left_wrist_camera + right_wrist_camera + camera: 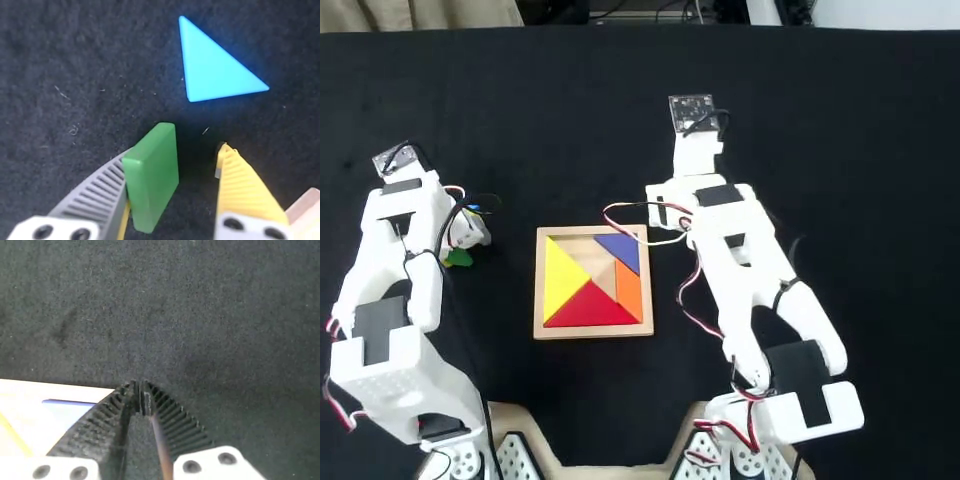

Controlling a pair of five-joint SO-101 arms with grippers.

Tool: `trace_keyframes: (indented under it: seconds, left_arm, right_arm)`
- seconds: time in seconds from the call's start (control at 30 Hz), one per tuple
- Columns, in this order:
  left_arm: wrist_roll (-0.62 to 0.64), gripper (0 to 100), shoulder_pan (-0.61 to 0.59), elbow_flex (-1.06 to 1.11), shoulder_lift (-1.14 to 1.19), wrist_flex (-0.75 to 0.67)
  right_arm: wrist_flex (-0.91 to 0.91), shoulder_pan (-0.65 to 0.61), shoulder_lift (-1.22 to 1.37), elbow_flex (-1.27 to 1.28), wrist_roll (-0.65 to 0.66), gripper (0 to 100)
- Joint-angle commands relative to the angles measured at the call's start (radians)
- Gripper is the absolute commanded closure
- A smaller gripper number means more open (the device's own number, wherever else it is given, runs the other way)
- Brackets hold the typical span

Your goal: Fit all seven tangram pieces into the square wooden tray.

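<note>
**Layout: tray mid-bench, two pieces off to its left**

The square wooden tray (539, 285) lies flat at the middle of the black cloth-covered bench (820, 150), between the two arms.

In the tray:
- The large yellow triangle piece (562, 275) lies along the left wall.
- The large red triangle piece (590, 305) lies along the near wall, touching the yellow one.
- The dark blue piece (620, 248) sits in the far right corner.
- The orange piece (629, 288) lies just in front of it, against the right wall.

Left of the tray and apart from it, the green block piece (152, 180) sits tilted between the fingers of the left end effector (177, 160). It leans on one finger, with a gap to the other. The light blue triangle piece (215, 67) lies flat on the bench beyond it, near but not touching.

The right end effector (140, 397) hangs over the bench just off a tray corner.
</note>
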Motion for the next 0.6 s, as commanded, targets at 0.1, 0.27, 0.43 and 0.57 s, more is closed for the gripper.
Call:
trace_keyframes:
  seconds: [0.1,0.27,0.43,0.57]
  left_arm:
    - [-0.003,76,-0.002,-0.058,-0.014,0.063]
    - [-0.104,76,-0.093,-0.13,-0.13,0.235]
    - [-0.152,75,-0.088,-0.087,-0.172,0.227]
    - [-0.152,75,-0.065,-0.038,-0.114,0.121]
  right_arm:
    - [-0.02,-0.011,-0.053,-0.015,0.012,98.6]
    - [-0.02,-0.011,-0.053,-0.016,0.012,98.6]
    - [-0.02,-0.011,-0.053,-0.018,0.012,98.6]
    - [-0.02,-0.011,-0.053,-0.015,0.012,98.6]
